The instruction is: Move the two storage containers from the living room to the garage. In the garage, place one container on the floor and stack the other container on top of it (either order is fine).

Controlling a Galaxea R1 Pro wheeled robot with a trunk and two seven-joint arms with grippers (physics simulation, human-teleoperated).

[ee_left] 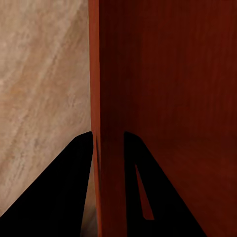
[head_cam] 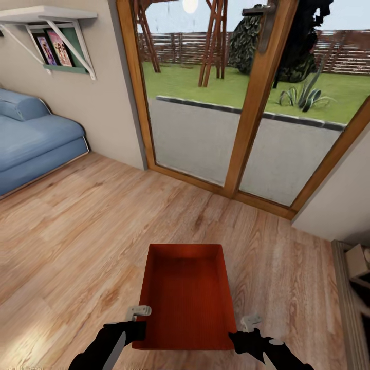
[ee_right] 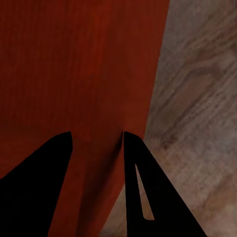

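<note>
One orange-red open-top storage container point(head_cam: 187, 293) hangs level well above the light wood plank floor point(head_cam: 77, 231) of the living room, low in the head view. My left gripper point(head_cam: 137, 321) is shut on its left wall near the close corner. In the left wrist view the black fingers point(ee_left: 59, 197) of the left gripper point(ee_left: 107, 136) straddle that thin wall of the container point(ee_left: 163, 74). My right gripper point(head_cam: 247, 329) is shut on the right wall, and the right gripper point(ee_right: 97, 134) pinches the container wall point(ee_right: 74, 74) the same way. The garage is out of view.
A wood-framed glass door point(head_cam: 252, 118) to the garden stands straight ahead. A blue sofa point(head_cam: 31, 139) sits at the left under a wall shelf point(head_cam: 51, 20). A low shelf with a box point(head_cam: 357, 262) is at the right edge. Open plank floor lies between.
</note>
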